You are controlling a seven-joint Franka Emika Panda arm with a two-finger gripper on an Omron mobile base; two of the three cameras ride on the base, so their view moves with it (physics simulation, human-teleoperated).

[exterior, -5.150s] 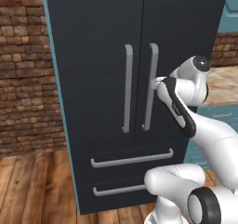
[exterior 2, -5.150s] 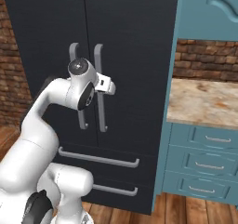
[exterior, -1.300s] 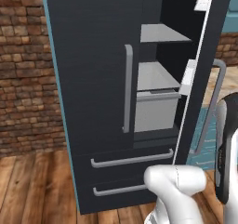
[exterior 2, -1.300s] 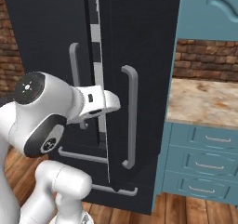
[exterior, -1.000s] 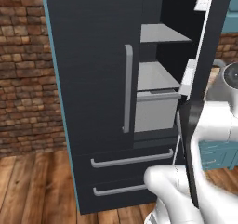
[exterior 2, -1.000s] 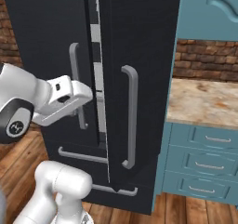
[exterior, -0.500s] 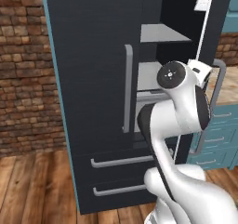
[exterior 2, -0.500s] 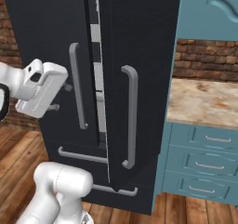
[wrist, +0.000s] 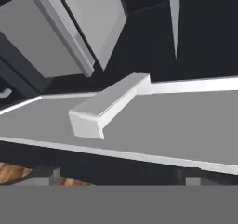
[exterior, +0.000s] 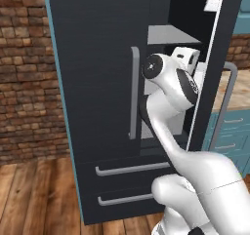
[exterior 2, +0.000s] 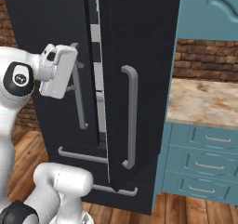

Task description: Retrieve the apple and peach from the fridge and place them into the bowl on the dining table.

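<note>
The tool (exterior 2: 69, 72) stood raised before the fridge (exterior: 102, 58), its right door (exterior 2: 139, 79) ajar; whether its jaws were apart, I cannot tell.

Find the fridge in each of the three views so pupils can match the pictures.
Left base view: the fridge spans the centre, with its right door open.
Right base view: it takes up the left and centre, with the open door nearest.
Hand view: its interior, with the open door's grey inner panel across the middle.
Shared landmark in both base views: the upper drawer handle.
</note>
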